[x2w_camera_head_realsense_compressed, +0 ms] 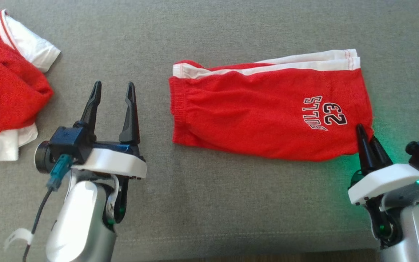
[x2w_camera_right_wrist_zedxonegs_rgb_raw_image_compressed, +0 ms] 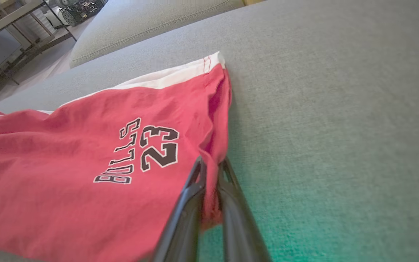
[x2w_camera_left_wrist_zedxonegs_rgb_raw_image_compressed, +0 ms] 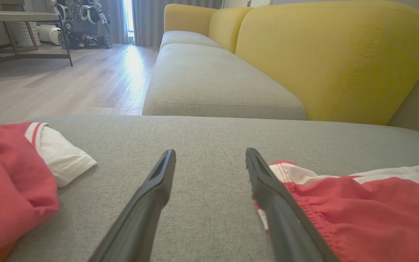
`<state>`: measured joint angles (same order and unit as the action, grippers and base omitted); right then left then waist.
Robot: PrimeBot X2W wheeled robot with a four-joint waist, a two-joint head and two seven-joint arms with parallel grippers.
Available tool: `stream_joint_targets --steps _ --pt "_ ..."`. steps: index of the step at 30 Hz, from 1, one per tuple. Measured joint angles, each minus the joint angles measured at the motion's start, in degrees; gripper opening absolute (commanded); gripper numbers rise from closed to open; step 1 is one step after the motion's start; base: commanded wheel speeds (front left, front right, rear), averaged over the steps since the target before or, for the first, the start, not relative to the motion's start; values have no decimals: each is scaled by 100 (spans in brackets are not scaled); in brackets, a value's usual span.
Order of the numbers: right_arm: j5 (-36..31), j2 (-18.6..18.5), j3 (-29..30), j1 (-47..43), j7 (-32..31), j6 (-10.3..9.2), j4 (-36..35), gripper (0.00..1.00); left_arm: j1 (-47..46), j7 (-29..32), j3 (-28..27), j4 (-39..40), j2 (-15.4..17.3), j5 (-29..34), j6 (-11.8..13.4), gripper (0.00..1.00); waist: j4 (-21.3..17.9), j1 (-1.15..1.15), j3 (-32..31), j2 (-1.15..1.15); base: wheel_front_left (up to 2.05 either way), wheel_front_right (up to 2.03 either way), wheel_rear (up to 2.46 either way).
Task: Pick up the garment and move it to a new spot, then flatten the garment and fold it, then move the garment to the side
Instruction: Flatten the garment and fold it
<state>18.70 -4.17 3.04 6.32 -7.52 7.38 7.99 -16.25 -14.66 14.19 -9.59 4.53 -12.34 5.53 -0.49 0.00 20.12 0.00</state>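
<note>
Garments, two: one pair of red shorts (x2w_camera_head_realsense_compressed: 260, 109), flat, centre-right on the grey sofa seat (x2w_camera_head_realsense_compressed: 209, 203); one crumpled red-and-white shirt (x2w_camera_head_realsense_compressed: 6, 87), far left, well apart.
Grippers, two: right gripper (x2w_camera_head_realsense_compressed: 366, 133) pinched on the shorts' near right corner; left gripper (x2w_camera_head_realsense_compressed: 114, 89) spread wide, between the garments.
Beyond: yellow backrest (x2w_camera_left_wrist_zedxonegs_rgb_raw_image_compressed: 333, 58), wood floor (x2w_camera_left_wrist_zedxonegs_rgb_raw_image_compressed: 67, 83).

Red shorts (x2w_camera_head_realsense_compressed: 253, 116) with white stripe and BULLS 23 print are lying flat, hem corner pinched in the right gripper (x2w_camera_head_realsense_compressed: 366, 131).
</note>
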Motion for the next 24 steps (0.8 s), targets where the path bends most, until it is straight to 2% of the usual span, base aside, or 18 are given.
stream_joint_targets --steps 7,12,19,24 --pt "-65 36 96 -8 -14 0 -35 0 91 2 44 -11 2 -2 0 100 -31 0 -55 0 0 0 0" --pt "-114 38 -114 31 -69 0 -286 0 91 2 63 -30 2 -54 0 100 -25 0 -117 0 0 0 0" --pt "-156 23 -1195 589 -300 0 -780 0 93 2 157 -122 3 -105 1 100 56 0 -317 0 0 0 0" --pt "-32 15 -2097 1031 -436 0 -719 0 94 2 213 -156 -9 -146 -1 100 270 0 -400 0 0 0 0"
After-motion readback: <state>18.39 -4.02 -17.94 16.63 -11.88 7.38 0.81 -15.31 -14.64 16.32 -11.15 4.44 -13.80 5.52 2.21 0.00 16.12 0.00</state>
